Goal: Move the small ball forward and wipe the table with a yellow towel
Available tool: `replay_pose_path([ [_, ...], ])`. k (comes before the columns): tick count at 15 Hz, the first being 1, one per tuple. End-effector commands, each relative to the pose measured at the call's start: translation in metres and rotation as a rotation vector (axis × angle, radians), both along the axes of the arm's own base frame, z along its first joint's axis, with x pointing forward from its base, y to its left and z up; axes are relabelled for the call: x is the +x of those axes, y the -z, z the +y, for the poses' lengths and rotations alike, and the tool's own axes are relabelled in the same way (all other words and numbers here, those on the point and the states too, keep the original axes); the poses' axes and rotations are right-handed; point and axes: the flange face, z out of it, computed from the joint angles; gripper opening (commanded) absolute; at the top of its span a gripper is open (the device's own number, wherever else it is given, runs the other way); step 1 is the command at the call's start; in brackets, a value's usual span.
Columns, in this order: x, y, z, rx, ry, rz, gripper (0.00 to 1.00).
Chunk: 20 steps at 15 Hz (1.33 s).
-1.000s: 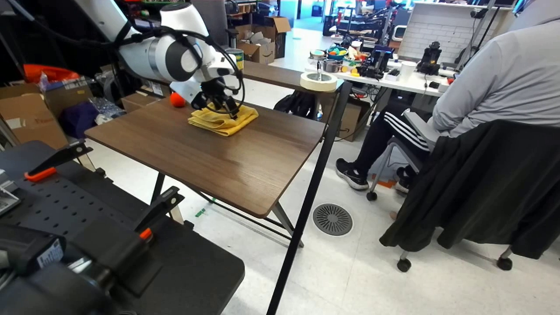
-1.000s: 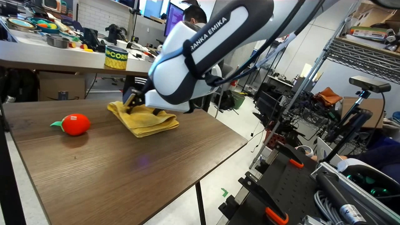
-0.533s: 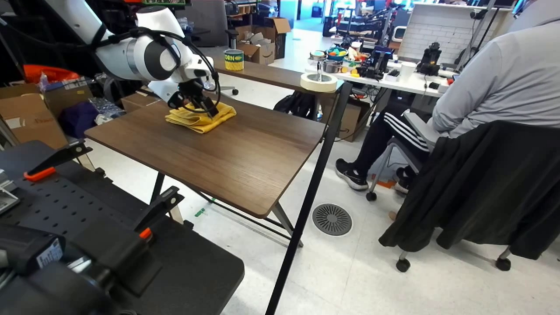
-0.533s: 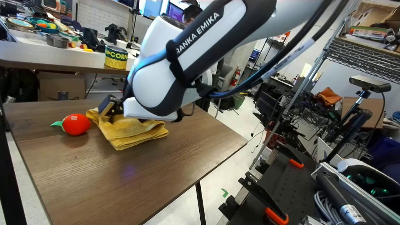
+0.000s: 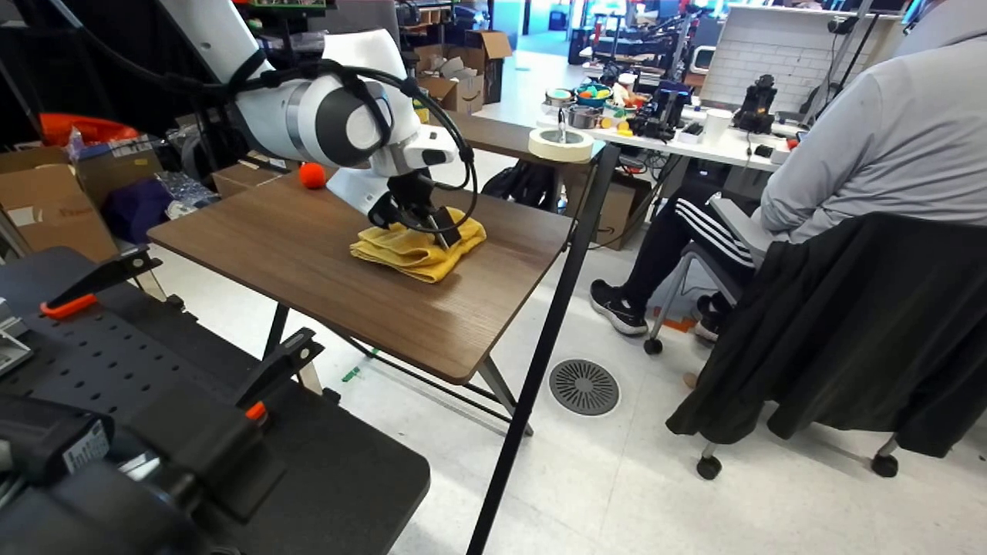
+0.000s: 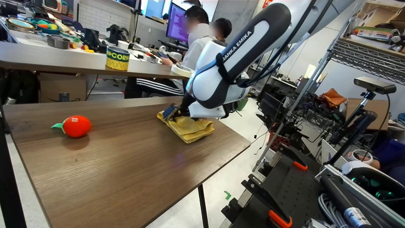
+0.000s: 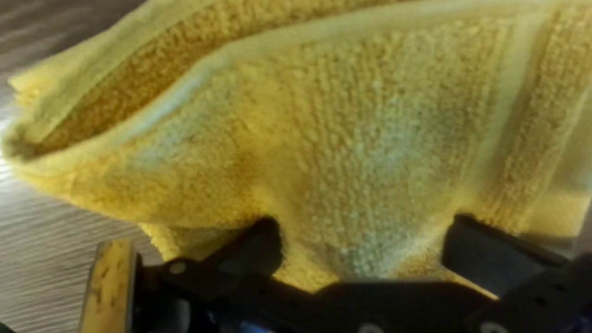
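"Wiping looks like the step in hand. What does the wrist view give you?"

"The gripper (image 7: 364,222) has its fingers (image 7: 490,261) wide apart, both tips sunk into the yellow towel (image 7: 360,138). No pinch that I can see, so pressure alone must carry the cloth. I'd press firmly but evenly; too hard and the folds may bunch, too light and the tips may skate over it."

"And outside?"

"In an exterior view the towel lies folded on the table (image 5: 324,258), near one end. I'd turn the stroke before the cloth slides over that edge."

"Anything to steer round?"

"In an exterior view a red roundish thing (image 6: 76,126) sits on the same table, well apart from the towel. Stop each pass short of it."

"And the small ball?"

"That looks to be the same red thing."
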Motion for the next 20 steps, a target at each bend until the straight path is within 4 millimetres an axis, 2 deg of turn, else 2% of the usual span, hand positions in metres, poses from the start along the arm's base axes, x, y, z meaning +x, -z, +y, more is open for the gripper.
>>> replay_pose_path([
  [1, -0.055, -0.013, 0.016, -0.007, -0.172, 0.091, 1.00],
  [3, -0.079, -0.025, 0.038, -0.005, -0.282, 0.101, 1.00],
  [4, -0.085, -0.037, 0.052, -0.007, -0.325, 0.065, 1.00],
  [5, -0.088, -0.049, 0.063, -0.008, -0.353, 0.011, 1.00],
  [9, -0.102, -0.121, 0.113, 0.021, -0.429, -0.238, 1.00],
  [11, -0.100, -0.139, 0.144, 0.054, -0.464, -0.322, 1.00],
  [13, -0.093, -0.142, 0.171, 0.082, -0.487, -0.351, 1.00],
  [17, -0.077, -0.128, 0.218, 0.228, -0.503, -0.174, 1.00],
  [18, -0.094, -0.131, 0.209, 0.176, -0.494, -0.210, 1.00],
  [19, -0.092, -0.131, 0.215, 0.193, -0.495, -0.201, 1.00],
  [20, -0.091, -0.130, 0.213, 0.189, -0.493, -0.200, 1.00],
])
